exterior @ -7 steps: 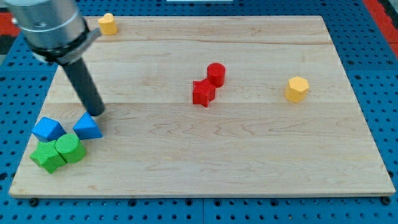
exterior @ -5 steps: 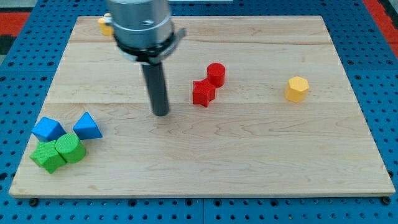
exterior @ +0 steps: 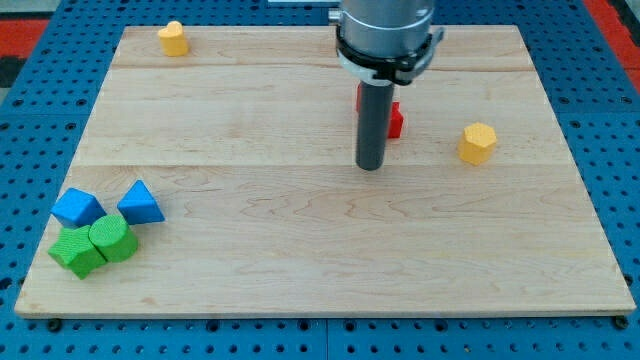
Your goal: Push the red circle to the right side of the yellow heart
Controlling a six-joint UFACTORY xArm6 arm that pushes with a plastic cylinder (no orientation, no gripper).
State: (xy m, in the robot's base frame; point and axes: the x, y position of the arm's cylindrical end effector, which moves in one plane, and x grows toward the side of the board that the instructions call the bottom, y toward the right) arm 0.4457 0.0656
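Observation:
My tip rests on the board a little right of centre. Two red patches show from behind the rod: a larger one on its right and a thin sliver on its left. They belong to the red circle and the red star, but I cannot tell which is which. The yellow heart sits near the view's top left corner, far from my tip and the red blocks.
A yellow hexagon lies to the right of my tip. At the view's bottom left, a blue block, a blue triangle and two green blocks cluster together.
My tip swept from the left side of the board to right of centre. The red circle and red star left their earlier spots and now sit further right, behind the rod.

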